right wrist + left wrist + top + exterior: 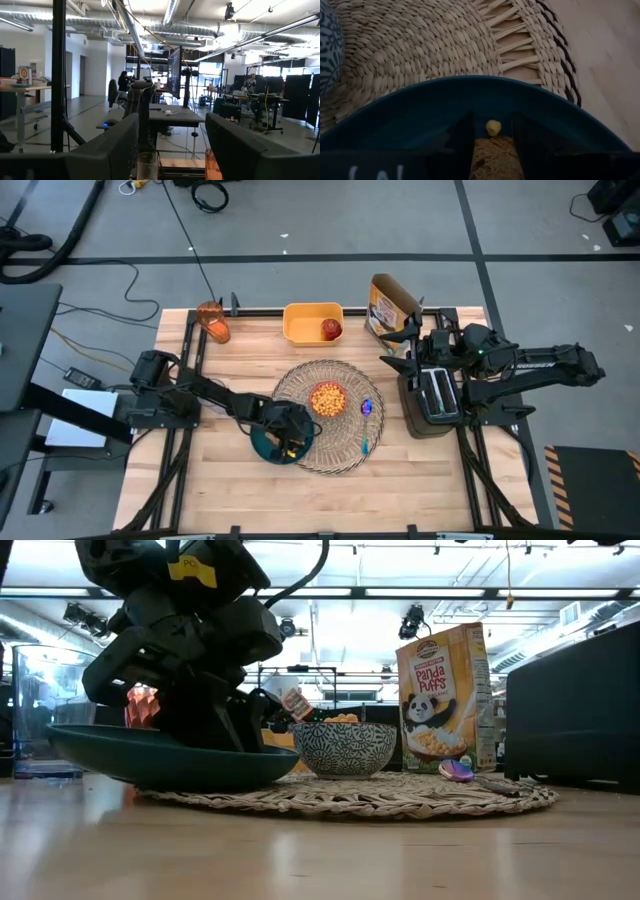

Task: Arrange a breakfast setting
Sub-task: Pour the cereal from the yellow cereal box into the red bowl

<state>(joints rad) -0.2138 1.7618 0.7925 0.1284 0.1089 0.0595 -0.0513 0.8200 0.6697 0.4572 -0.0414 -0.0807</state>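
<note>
A teal plate (268, 446) sits at the near-left rim of the round woven straw placemat (340, 445), partly on the mat. My left gripper (292, 442) reaches over the plate from the table's left and is part open around a brown toast slice (492, 161). A yellow crumb (493, 127) lies on the plate just past the fingertips. A patterned bowl (327, 398) of cereal stands at the mat's middle, and a small blue utensil (367, 408) lies to its right. My right gripper (172, 135) is open, raised near the toaster (435, 395). My left gripper has the toast slice between its two fingers, which do not grip it yet. The fingers slant down from the table's left over the plate's hollow (435, 112). Whether the toast rests on the plate I cannot tell.
A yellow tub (305, 320) with a red apple (331, 330) stands at the far edge. An orange cup (213, 322) is at the far left, and a cereal box (390, 305) at the far right beside the black toaster. Bare wood lies along the near edge.
</note>
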